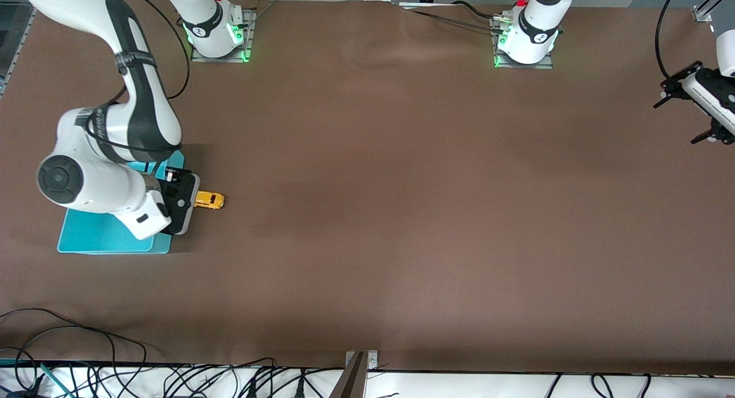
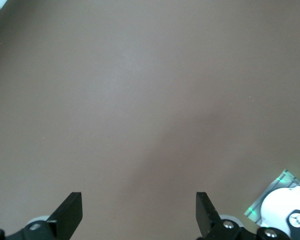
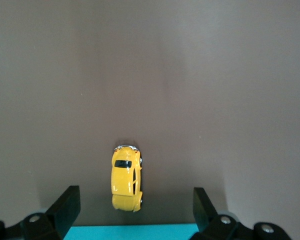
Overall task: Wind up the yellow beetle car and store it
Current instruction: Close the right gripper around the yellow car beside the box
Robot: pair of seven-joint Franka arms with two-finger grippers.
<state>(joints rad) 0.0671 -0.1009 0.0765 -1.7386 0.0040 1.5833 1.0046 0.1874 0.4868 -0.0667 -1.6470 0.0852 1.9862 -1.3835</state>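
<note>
Nearest the front camera lies the turquoise bin (image 1: 103, 237) at the right arm's end of the brown table (image 1: 402, 214), with the yellow beetle car (image 1: 209, 200) on the cloth just beside the bin's edge and apart from any finger. From the front the right gripper (image 1: 182, 203) hangs bent low over that edge, and only the right wrist view shows its fingers (image 3: 65, 205) spread wide with the car (image 3: 126, 177) lying between them, untouched, by the bin's rim (image 3: 135, 232). Waiting at its own end of the table, the left gripper (image 2: 138, 212) hangs over bare cloth with fingers (image 2: 70, 212) spread and empty, its wrist view catching the left arm's base (image 2: 285, 207); no writing is legible.
</note>
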